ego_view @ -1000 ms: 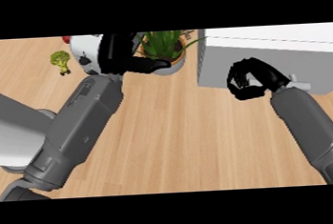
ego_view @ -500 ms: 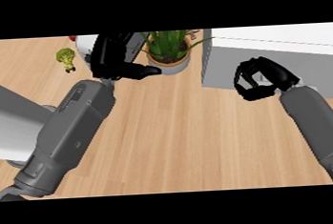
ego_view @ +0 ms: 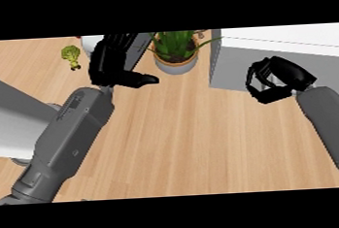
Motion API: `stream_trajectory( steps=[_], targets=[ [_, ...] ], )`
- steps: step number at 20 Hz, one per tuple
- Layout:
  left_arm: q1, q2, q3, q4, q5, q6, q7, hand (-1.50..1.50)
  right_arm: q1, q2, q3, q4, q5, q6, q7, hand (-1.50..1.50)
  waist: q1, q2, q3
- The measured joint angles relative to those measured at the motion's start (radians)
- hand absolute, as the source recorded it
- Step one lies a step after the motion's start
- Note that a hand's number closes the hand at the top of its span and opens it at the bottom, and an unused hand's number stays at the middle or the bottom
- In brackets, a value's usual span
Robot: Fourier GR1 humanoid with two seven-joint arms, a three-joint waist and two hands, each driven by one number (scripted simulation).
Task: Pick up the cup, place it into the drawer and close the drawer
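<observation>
Wooden counter; left hand over cup

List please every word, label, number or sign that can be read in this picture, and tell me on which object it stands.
None: no word, label, number or sign can be read in the head view.
The white cabinet, the potted plant, the small green object, the wooden counter, the left hand and the right hand all show plain surfaces with no writing.
</observation>
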State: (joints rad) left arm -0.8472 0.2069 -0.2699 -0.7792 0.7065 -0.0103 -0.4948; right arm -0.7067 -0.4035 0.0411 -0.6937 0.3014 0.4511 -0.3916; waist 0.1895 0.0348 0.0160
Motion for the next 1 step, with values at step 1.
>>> stream_trajectory(
  steps=[1],
  targets=[
    [0.004, 0.000, 0.000, -0.002, 0.000, 0.000, -0.001, -1.50, 0.002, -0.002, -0.002, -0.006, -0.006, 0.009, 0.004, 1.50, 0.001, 0.001, 0.001]
  ],
)
